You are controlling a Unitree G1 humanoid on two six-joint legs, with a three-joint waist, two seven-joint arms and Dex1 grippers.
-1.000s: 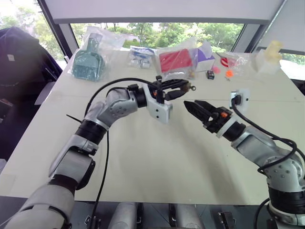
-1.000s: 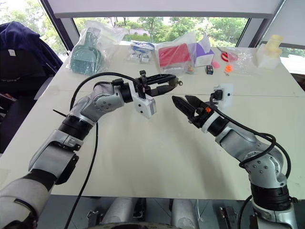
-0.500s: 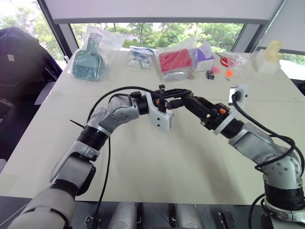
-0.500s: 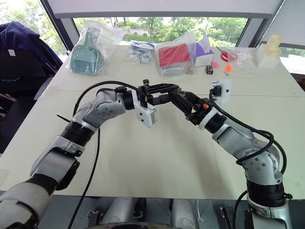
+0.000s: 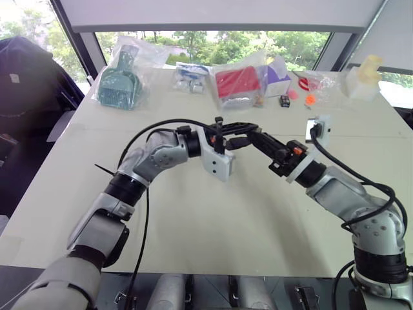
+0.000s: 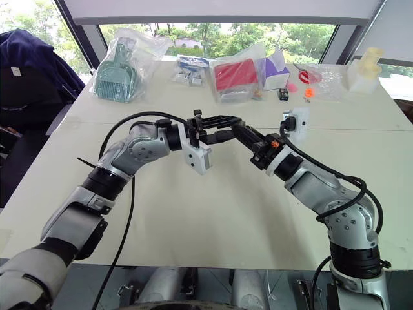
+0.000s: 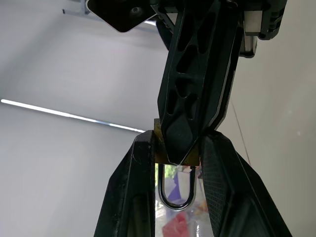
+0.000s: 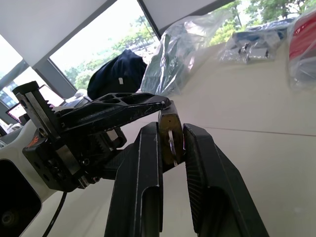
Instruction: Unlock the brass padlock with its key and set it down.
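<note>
The small brass padlock with its thin silver shackle (image 7: 177, 183), pinched in the left pincer (image 7: 175, 163), has just been clamped by the right pincer (image 8: 170, 140), so a two-handed hold is judged ready for unlocking.

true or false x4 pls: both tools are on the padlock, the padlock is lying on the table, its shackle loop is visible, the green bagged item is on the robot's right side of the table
1. Both tools are on the brass padlock: true. The left tool and the right tool both pinch it.
2. The padlock is lying on the table: false. It is held in the air above it.
3. Its shackle loop is visible: true, in the left wrist view it hangs between the left tool's fingers.
4. The green bagged item is on the robot's right: false. It lies at the far left.
</note>
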